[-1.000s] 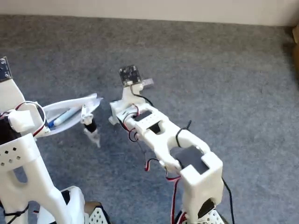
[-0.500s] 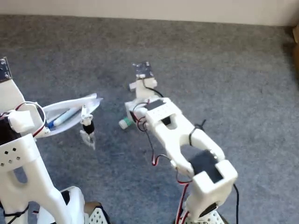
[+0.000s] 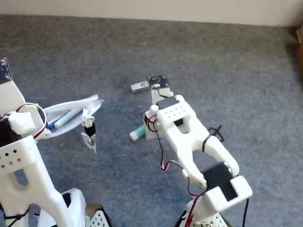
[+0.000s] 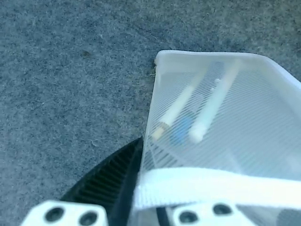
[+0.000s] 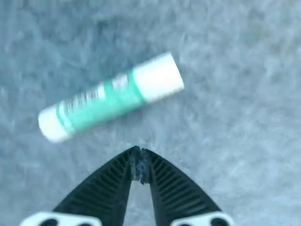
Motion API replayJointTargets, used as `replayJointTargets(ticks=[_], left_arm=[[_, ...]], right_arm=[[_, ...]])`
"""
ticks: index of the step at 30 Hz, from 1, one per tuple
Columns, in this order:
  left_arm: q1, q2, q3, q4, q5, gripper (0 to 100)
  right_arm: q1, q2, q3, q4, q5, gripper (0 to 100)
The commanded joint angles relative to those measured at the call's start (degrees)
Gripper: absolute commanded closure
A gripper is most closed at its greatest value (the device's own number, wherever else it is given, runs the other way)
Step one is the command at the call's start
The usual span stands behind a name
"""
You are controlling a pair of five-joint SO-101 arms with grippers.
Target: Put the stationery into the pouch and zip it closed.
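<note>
The white mesh pouch hangs off the carpet at the left, with my left gripper shut on its edge. Inside it lie a blue pen and pale pens. The pouch mouth gapes, and its zipper pull dangles below. A green and white glue stick lies on the carpet beside the right arm. My right gripper is shut and holds nothing, its tips just short of the glue stick.
A small grey and white block lies on the carpet beyond the right arm. Grey carpet covers the whole work area, with a pale wall strip along the far edge. The left arm's white base fills the near left corner.
The right arm has swung right, away from the pouch, uncovering the glue stick and the small grey block. The glue stick has shifted right on the carpet. The left arm kept still.
</note>
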Motion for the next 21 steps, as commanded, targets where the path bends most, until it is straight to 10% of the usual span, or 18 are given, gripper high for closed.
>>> replayJointTargets(ticks=[1,8,21], left_arm=[[-0.9,-1.0,0.0,-1.0,0.8,99],[-0.9,-1.0,0.0,-1.0,0.8,99],[-0.9,-1.0,0.0,-1.0,0.8,99]], right_arm=[[0.5,-7.9,-1.5,2.9,-1.7,98.2],[-2.3,-6.5,-7.2,5.8,-18.3,76.4],[-3.4,13.9,-26.8,5.6,-32.6,75.9]])
